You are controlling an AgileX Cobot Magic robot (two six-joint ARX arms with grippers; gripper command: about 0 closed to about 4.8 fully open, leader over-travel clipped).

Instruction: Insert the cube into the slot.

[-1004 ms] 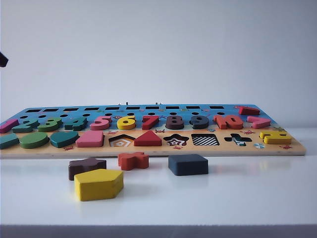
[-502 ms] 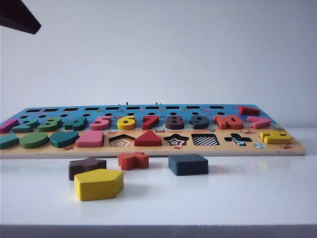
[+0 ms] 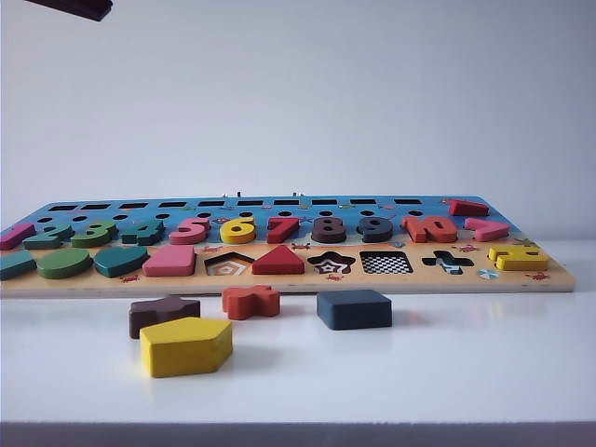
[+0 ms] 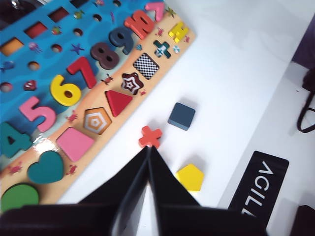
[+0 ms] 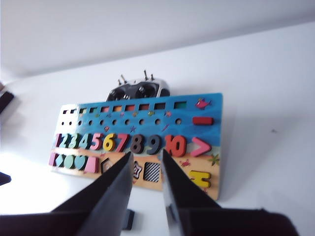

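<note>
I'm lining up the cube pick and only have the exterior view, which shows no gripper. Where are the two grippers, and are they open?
Observer: The left gripper is shut and empty. It is raised over the table with its tips near the red cross piece, apart from the cube.
Operator: And the right one?
Observer: The right gripper is open and empty. It is raised in front of the board and faces the checkerboard slot.
Operator: Anything behind the board?
Observer: Yes, a remote controller lies just behind its far edge.
</note>
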